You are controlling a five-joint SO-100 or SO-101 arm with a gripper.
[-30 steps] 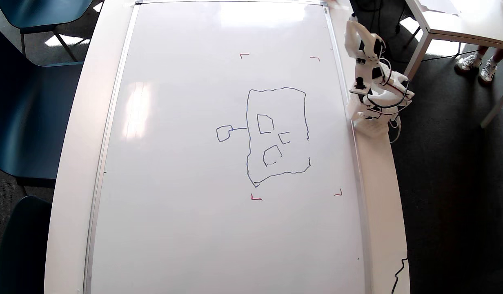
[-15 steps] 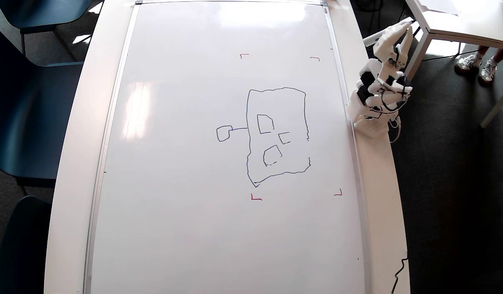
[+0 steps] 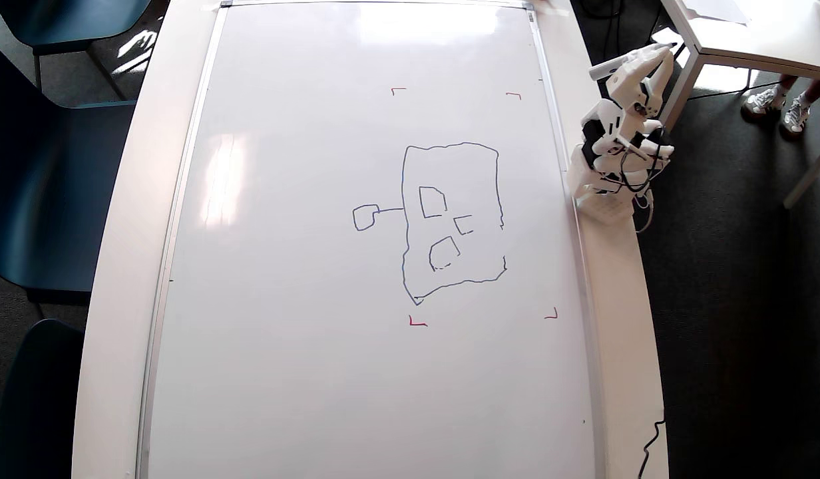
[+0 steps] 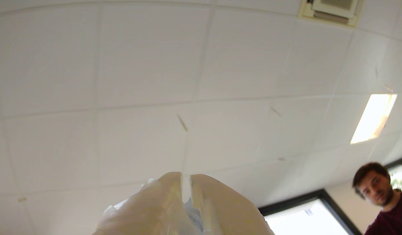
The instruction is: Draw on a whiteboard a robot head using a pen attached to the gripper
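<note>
The whiteboard [image 3: 303,233] fills the overhead view, lying flat with red corner marks. On it is the robot head [image 3: 452,219], a wobbly dark-blue box with small squares inside and a small box on a short line at its left. The white arm is folded at the board's right edge. Its gripper [image 3: 657,54] is raised and points up-right, off the board and well away from the drawing. The pen [image 3: 613,65] shows as a white bar sticking out leftward from the claw. In the wrist view the gripper [image 4: 186,178] aims at the ceiling, its tips almost touching.
The arm's base [image 3: 603,199] sits on the white ledge right of the board. A small white table [image 3: 749,33] and a person's shoes [image 3: 776,106] are at the upper right. Blue chairs [image 3: 44,166] stand on the left. A man's face [image 4: 377,192] shows in the wrist view.
The arm swung from above the board's right frame out to the right, turning the gripper toward the small table. Over the last half second it barely shifted. The drawing is unchanged.
</note>
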